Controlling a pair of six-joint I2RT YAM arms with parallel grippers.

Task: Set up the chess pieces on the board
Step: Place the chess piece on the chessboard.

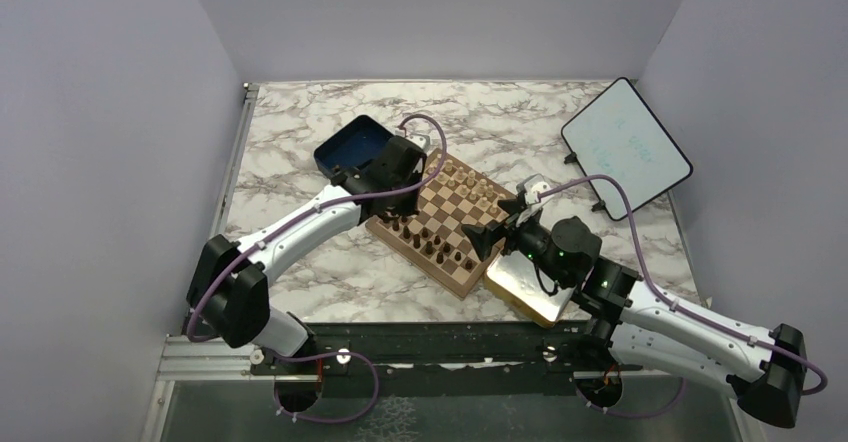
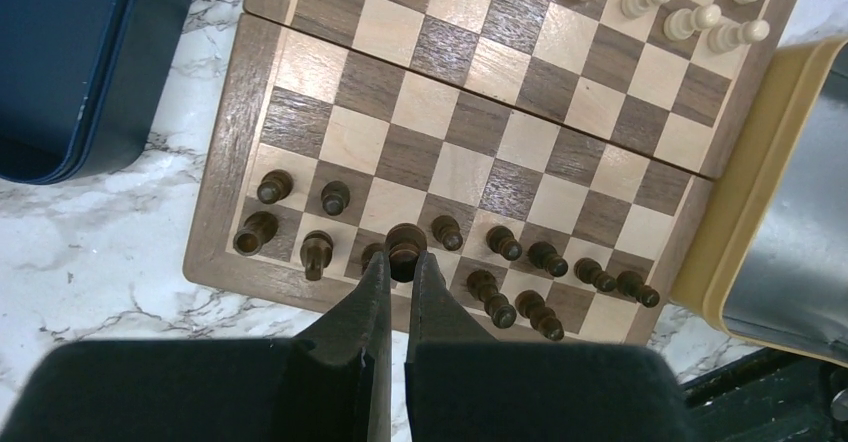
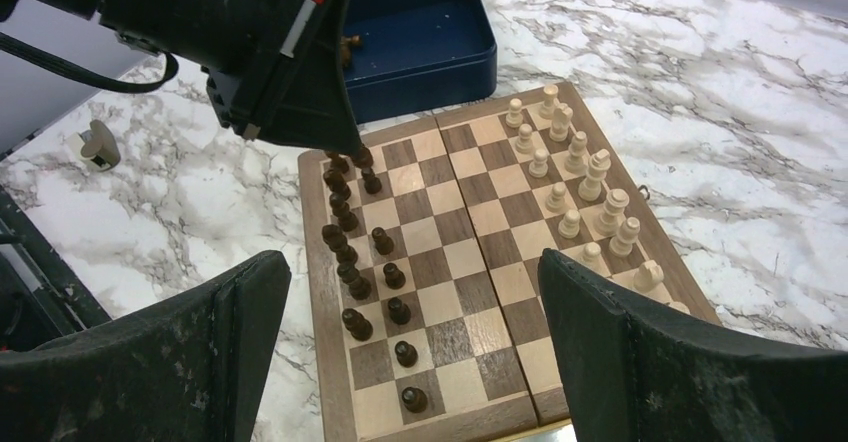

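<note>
Dark chess pieces stand in two rows along one edge of the board, which lies on the marble bench. The left gripper is closed on one piece held up above the board. The right gripper hangs wide open above the board, holding nothing.

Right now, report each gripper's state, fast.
Left gripper: closed on a dark chess piece held up above the board.
Right gripper: open, holding nothing.
</note>
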